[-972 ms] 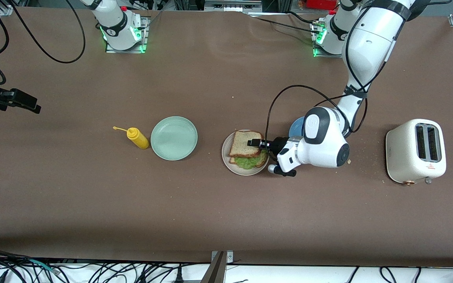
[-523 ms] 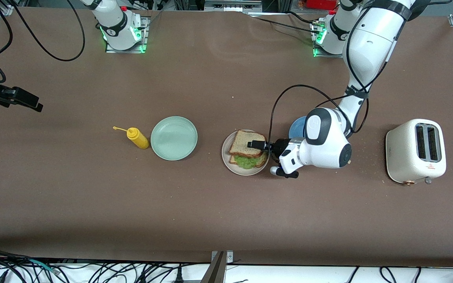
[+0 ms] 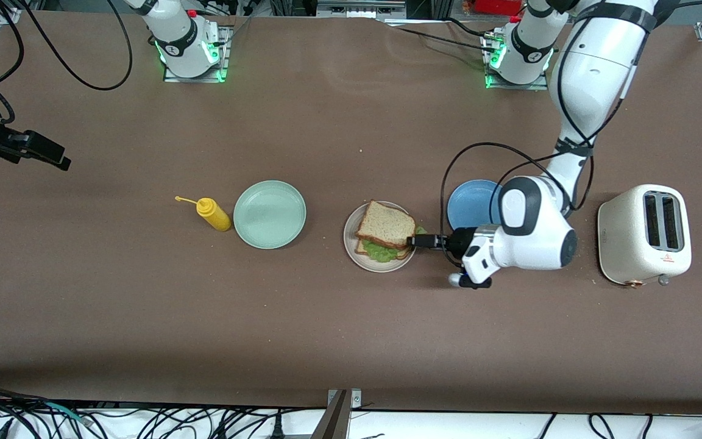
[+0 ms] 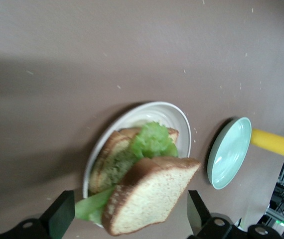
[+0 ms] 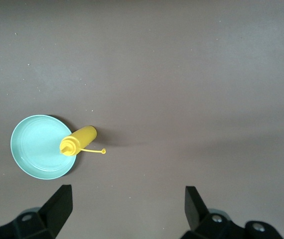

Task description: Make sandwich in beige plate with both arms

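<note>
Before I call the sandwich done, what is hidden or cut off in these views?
- Front view: round blue plate is partly covered by the left arm.
- Front view: the tan bottom bread slice lies mostly under lettuce and the top slice.
- Left wrist view: the pale beige plate's near rim is hidden by the top bread slice.

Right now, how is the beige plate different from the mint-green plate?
The beige plate carries the sandwich: bread, lettuce, bread on top. The mint-green plate carries nothing. The beige plate is pale cream; the mint-green plate is light green. The open left gripper is at the beige plate's rim, while a yellow bottle lies beside the mint-green plate. Both are round, shallow and rest flat on the table.
</note>
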`<state>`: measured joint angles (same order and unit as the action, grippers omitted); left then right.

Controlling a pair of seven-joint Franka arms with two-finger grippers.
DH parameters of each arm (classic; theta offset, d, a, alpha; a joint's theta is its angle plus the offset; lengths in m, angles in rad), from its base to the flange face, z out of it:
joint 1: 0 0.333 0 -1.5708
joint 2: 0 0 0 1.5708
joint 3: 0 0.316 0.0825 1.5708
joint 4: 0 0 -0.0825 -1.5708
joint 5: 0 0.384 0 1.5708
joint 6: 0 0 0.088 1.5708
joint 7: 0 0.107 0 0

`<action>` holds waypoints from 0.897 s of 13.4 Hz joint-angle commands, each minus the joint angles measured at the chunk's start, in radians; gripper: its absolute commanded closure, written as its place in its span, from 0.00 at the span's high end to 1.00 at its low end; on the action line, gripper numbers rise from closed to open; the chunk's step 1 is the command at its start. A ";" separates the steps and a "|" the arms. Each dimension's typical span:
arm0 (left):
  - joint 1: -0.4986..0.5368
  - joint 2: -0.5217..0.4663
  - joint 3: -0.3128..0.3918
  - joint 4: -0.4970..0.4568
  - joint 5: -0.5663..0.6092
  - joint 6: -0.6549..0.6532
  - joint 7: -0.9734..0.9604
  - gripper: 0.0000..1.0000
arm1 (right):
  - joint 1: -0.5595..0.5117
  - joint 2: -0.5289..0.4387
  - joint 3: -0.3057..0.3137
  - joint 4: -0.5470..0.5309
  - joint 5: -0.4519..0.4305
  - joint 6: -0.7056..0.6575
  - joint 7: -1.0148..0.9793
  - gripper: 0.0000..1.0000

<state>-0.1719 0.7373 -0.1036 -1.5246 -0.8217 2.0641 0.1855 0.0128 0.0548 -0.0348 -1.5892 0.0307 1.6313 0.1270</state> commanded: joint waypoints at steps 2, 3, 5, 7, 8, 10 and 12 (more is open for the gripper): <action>0.051 -0.016 0.021 0.015 0.087 -0.006 0.005 1.00 | -0.017 -0.047 0.021 -0.064 0.017 0.045 0.005 1.00; 0.075 -0.021 0.022 0.015 0.123 -0.006 0.000 1.00 | -0.017 -0.062 0.023 -0.086 0.015 0.067 0.005 1.00; 0.106 -0.048 0.036 0.014 0.234 -0.013 -0.003 1.00 | -0.016 -0.067 0.023 -0.092 0.015 0.036 0.010 1.00; 0.124 -0.085 0.045 0.012 0.356 -0.033 -0.006 1.00 | -0.017 -0.053 0.018 -0.086 0.034 0.050 0.003 1.00; 0.133 -0.101 0.054 0.014 0.412 -0.056 -0.006 1.00 | -0.017 -0.053 0.019 -0.089 0.040 0.062 0.002 1.00; 0.144 -0.133 0.074 0.014 0.504 -0.082 -0.006 1.00 | -0.014 -0.047 0.021 -0.086 0.040 0.082 0.002 1.00; 0.147 -0.154 0.081 0.015 0.587 -0.120 -0.006 1.00 | -0.014 -0.044 0.021 -0.087 0.040 0.084 0.002 1.00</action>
<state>-0.0252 0.6208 -0.0279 -1.4976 -0.3116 1.9812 0.1846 0.0120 0.0249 -0.0260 -1.6524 0.0530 1.6945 0.1270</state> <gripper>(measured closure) 0.000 0.000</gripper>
